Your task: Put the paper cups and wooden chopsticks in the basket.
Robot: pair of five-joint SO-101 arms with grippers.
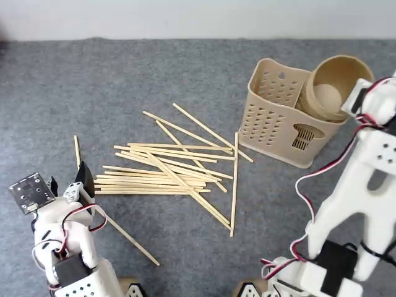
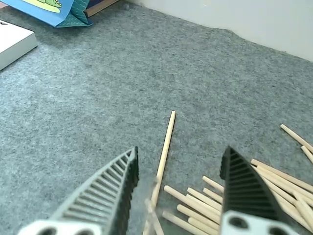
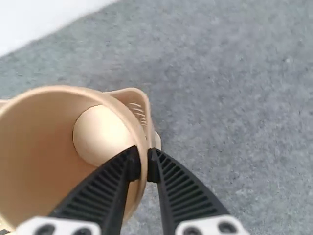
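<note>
Grey felt-covered table [image 1: 124, 74] against a pale wall [image 1: 185, 18]. Item: right claw [image 3: 143, 152], pinched narrow on the rim of a paper cup [image 3: 49, 147], which sits tilted in the beige perforated basket [image 1: 272, 117] near the table's far right corner. Item: left claw [image 2: 181, 151], jaws spread wide, holding nothing, above a lone chopstick [image 2: 166, 139] near the left edge. Item: wooden chopsticks [image 1: 167, 170], loose heap, mid-table.

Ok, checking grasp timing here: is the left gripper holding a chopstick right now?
No, the left gripper is open, and the single chopstick ahead of it lies loose on the carpet.
</note>
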